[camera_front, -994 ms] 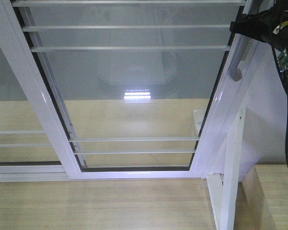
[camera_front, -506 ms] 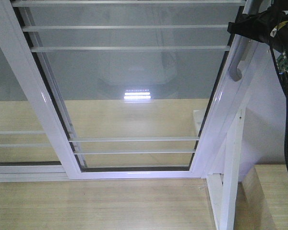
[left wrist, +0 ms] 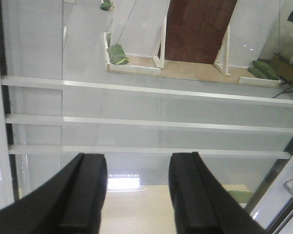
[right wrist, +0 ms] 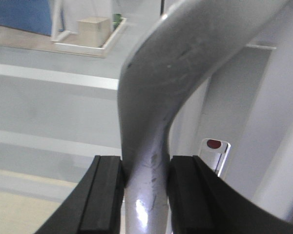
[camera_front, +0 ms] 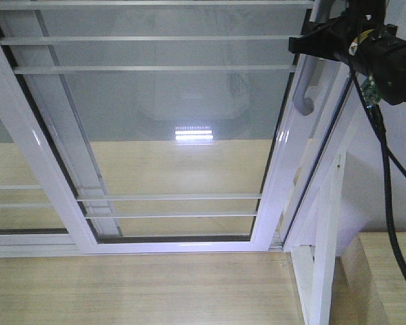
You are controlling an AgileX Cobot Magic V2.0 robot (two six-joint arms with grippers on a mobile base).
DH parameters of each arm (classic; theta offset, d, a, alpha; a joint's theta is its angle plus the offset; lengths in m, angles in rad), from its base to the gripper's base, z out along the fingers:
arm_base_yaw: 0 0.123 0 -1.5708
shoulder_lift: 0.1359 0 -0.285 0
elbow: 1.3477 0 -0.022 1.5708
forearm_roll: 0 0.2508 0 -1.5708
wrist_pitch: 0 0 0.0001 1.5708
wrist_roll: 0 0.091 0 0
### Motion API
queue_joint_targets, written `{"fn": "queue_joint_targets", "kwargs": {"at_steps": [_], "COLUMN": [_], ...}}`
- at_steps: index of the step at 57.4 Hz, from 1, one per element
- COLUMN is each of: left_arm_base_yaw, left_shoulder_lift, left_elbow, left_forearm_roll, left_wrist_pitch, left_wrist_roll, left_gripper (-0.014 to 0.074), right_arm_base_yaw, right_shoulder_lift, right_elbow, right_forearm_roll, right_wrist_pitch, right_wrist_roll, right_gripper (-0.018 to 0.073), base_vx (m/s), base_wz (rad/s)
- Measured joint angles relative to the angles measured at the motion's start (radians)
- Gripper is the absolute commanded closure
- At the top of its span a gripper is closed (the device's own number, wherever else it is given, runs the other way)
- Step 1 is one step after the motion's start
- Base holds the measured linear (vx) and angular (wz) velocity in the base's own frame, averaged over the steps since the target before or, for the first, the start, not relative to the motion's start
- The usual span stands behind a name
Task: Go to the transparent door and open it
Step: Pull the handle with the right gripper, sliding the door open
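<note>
The transparent door (camera_front: 267,183) fills the front view, a white frame with thin white bars across the glass. Its curved grey handle (camera_front: 303,95) runs down the right edge. My right gripper (camera_front: 306,42) reaches in from the upper right and is shut on that handle. In the right wrist view the handle (right wrist: 151,97) is pinched between both black pads (right wrist: 105,195), with my right gripper (right wrist: 145,168) centred on it. My left gripper (left wrist: 138,165) hangs open in front of the barred glass (left wrist: 151,131), holding nothing.
A similar barred panel (camera_front: 27,196) without a handle overlaps behind on the left. The white jamb and post (camera_front: 328,244) stand at the right, a dark gap (camera_front: 316,183) between them and the door. Pale wooden floor (camera_front: 142,291) lies below. A black cable (camera_front: 386,176) trails from the right arm.
The door has slid left with my right gripper on its handle, opening a gap at the jamb. The right arm moved left with it.
</note>
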Motion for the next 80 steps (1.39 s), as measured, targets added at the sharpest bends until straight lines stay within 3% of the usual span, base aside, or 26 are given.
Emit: {"fn": "queue_joint_targets", "kwargs": {"at_steps": [16, 33, 47, 61, 72, 80], "left_arm_base_yaw": [0.000, 0.000, -0.001, -0.001, -0.001, -0.001], "left_shoulder_lift": [0.000, 0.008, 0.124, 0.301, 0.430, 0.508], "left_elbow": [0.000, 0.000, 0.000, 0.000, -0.002, -0.048], "left_forearm_roll": [0.000, 0.000, 0.001, 0.001, 0.001, 0.001], "left_wrist_pitch": [0.000, 0.015, 0.012, -0.201, -0.380, -0.413], "left_wrist_roll": [0.000, 0.000, 0.136, 0.176, 0.160, 0.155], "left_gripper": [0.0165, 0.0165, 0.0165, 0.0165, 0.0165, 0.0165], "right_arm_base_yaw": [0.112, 0.110, 0.110, 0.110, 0.110, 0.110], "right_shoulder_lift": [-0.030, -0.125, -0.299, -0.500, -0.583, -0.593], "right_elbow": [0.003, 0.007, 0.167, 0.369, 0.392, 0.392], "right_forearm_roll": [-0.073, -0.075, -0.070, -0.072, -0.075, -0.075], "right_wrist_pitch": [-0.028, 0.110, 0.124, 0.060, 0.062, 0.062], "right_wrist_roll": [0.003, 0.003, 0.006, 0.007, -0.010, -0.015], "right_gripper": [0.0568, 0.0568, 0.0565, 0.0565, 0.0565, 0.0565], "base_vx": [0.00, 0.00, 0.00, 0.00, 0.00, 0.00], "base_wz": [0.00, 0.00, 0.00, 0.00, 0.00, 0.00]}}
